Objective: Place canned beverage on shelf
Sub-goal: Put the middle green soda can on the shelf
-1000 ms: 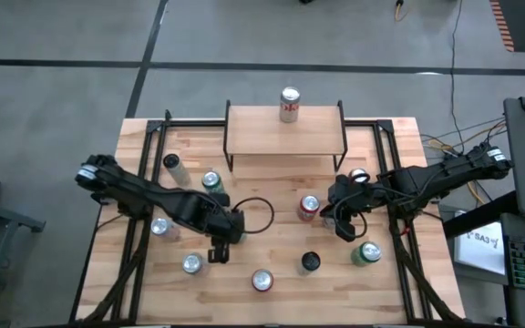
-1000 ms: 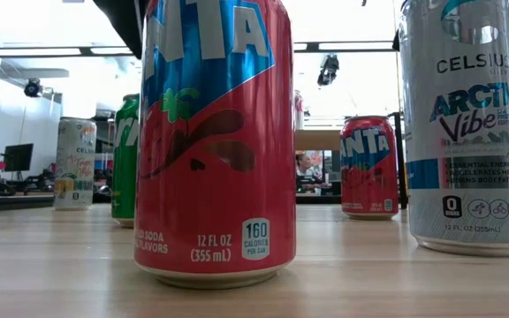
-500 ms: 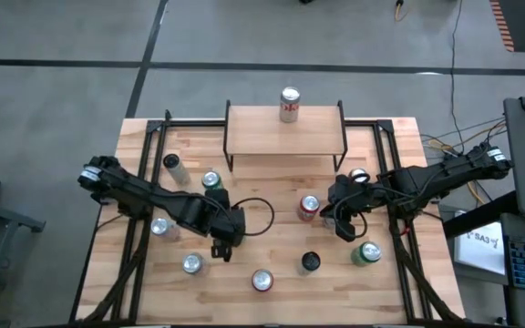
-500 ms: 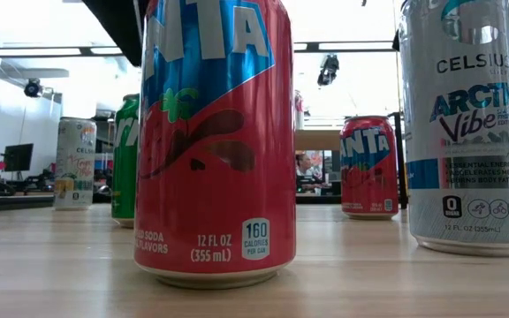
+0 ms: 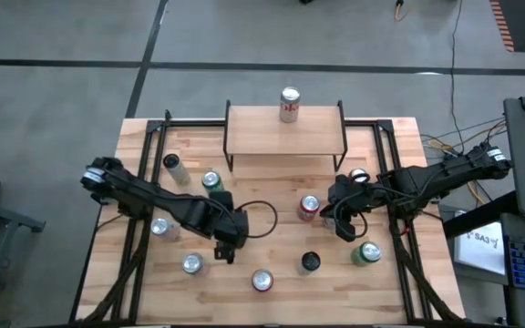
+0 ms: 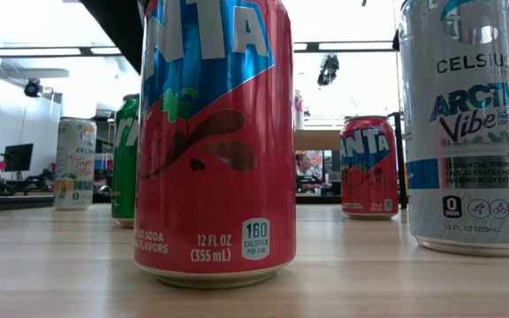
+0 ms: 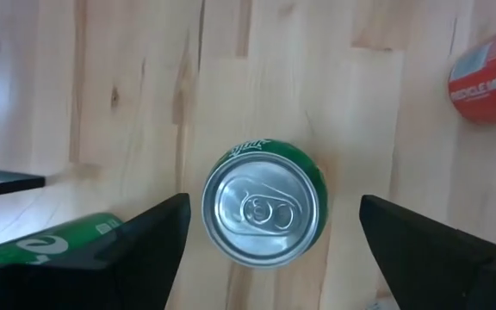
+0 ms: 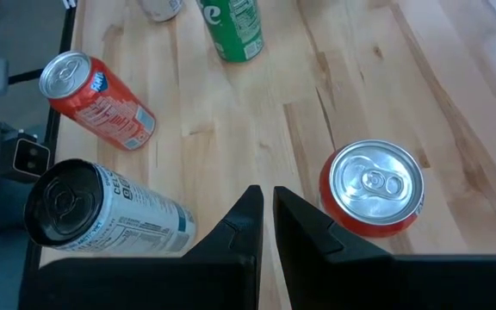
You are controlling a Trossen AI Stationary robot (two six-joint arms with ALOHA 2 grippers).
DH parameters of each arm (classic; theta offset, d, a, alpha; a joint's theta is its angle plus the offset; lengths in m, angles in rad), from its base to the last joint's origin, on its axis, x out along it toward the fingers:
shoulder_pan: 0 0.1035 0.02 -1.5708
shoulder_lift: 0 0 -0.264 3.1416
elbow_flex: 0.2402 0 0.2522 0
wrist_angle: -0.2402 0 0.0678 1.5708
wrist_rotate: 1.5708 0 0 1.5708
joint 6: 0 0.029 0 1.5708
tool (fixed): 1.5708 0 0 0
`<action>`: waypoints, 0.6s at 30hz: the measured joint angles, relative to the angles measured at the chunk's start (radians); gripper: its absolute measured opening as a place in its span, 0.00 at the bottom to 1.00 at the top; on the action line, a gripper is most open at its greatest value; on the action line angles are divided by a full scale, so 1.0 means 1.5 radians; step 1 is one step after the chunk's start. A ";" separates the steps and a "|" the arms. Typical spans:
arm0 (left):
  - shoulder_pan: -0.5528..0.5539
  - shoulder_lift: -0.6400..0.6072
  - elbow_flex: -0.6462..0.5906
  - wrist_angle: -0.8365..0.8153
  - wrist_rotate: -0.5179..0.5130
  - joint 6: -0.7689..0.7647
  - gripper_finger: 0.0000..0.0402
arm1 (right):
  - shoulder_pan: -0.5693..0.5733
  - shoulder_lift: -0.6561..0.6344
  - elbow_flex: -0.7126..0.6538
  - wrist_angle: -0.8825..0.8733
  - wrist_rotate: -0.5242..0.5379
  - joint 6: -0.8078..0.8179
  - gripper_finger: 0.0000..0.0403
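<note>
- The shelf stands at the far edge of the desk, light wood top on thin black legs, and one silver can is upright on its back edge, roughly mid-length.
- The left pincer hangs over the middle of the desk, released, its two dark fingers spread wide. In the left wrist view a green can stands upright between them with bare wood showing on both sides, so nothing is gripped.
- A second green can lies partly behind one of those fingers in the wrist view, and a red can sits off at the edge of that view.
- The right pincer is on the right side of the desk, clenched, its fingers nearly touching with nothing between them.
- Just beside it stands a red can with a silver top; a tall pale can with a black lid and another red can are close by in the right wrist view.
- More cans are scattered upright over the desk: a green one near the right front and a silver-topped one at the front middle.
- From desk height, a big red soda can fills the foreground, with a tall pale can to its right.
</note>
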 joint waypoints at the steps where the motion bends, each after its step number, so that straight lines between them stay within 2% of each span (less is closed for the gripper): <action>1: 0.000 0.005 0.000 0.001 0.000 0.002 0.81 | 0.000 0.000 0.000 0.000 0.000 0.000 0.06; 18: 0.006 0.020 0.000 0.002 0.000 0.005 0.81 | 0.000 0.000 0.000 0.000 0.000 -0.006 0.06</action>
